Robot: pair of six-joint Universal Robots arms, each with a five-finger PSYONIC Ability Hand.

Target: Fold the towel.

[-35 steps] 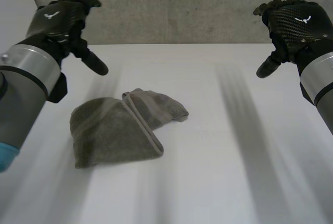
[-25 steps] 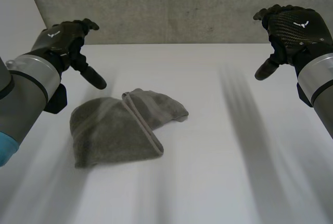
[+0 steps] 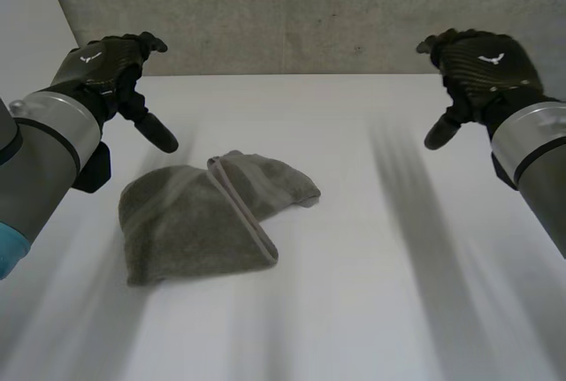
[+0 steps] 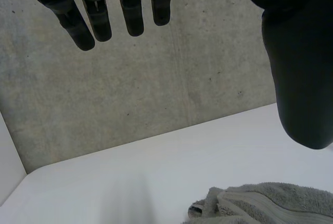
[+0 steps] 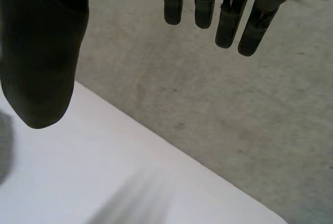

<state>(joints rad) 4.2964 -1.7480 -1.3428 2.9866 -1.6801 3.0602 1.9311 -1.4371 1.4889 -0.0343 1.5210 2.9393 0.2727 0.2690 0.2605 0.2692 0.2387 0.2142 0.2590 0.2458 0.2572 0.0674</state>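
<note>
A grey-green towel (image 3: pixel 208 217) lies folded over itself on the white counter (image 3: pixel 371 257), left of centre, its hemmed edge showing

We see black, carbon-weave hands, left hand (image 3: pixel 99 70) upper left, right hand (image 3: pixel 485 67) upper right, each bearing a white bird logo (image 3: pixel 87 58); grey arms (image 3: pixel 40 169); blue cap (image 3: pixel 7 257) lower left.

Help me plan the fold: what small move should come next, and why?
Probably lower the left hand toward the towel, at its far edge. Both it and the right hand hang open above the table, touching nothing, and the towel lies bunched nearer the left hand.
</note>
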